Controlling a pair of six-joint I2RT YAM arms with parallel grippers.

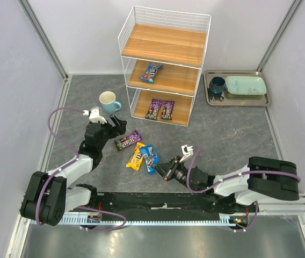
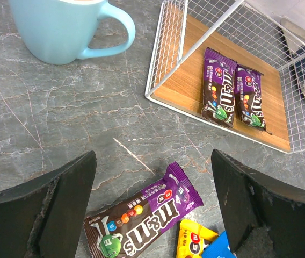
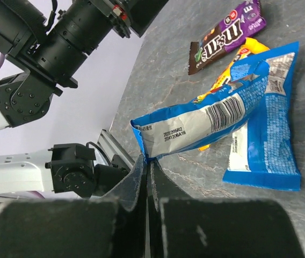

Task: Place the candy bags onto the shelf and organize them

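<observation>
Blue foil is pinched in my right tool (image 3: pixel 147 164): its fingers are pressed tight together on the near corner of a blue bag (image 3: pixel 206 121), which lies barcode side up. The bag's far end lies over a yellow bag (image 3: pixel 241 56) and a second blue bag (image 3: pixel 270 145) on the tabletop (image 3: pixel 174 97). Beyond those, a purple bag (image 3: pixel 227 35) lies flat.

My left tool (image 2: pixel 153 161) is spread wide and holds nothing. That purple bag lies just below it, between its fingers (image 2: pixel 61 204) and untouched. Ahead and to the left of this tool stands a cup (image 2: pixel 66 29). Ahead and to its right is the shelf (image 2: pixel 195 97), with two more purple bags (image 2: pixel 219 86) side by side on the bottom board.

From above, a third blue bag (image 1: pixel 151 72) lies on the shelf's middle board. A tray (image 1: pixel 237 102) sits well beyond my right tool, beside the shelf.
</observation>
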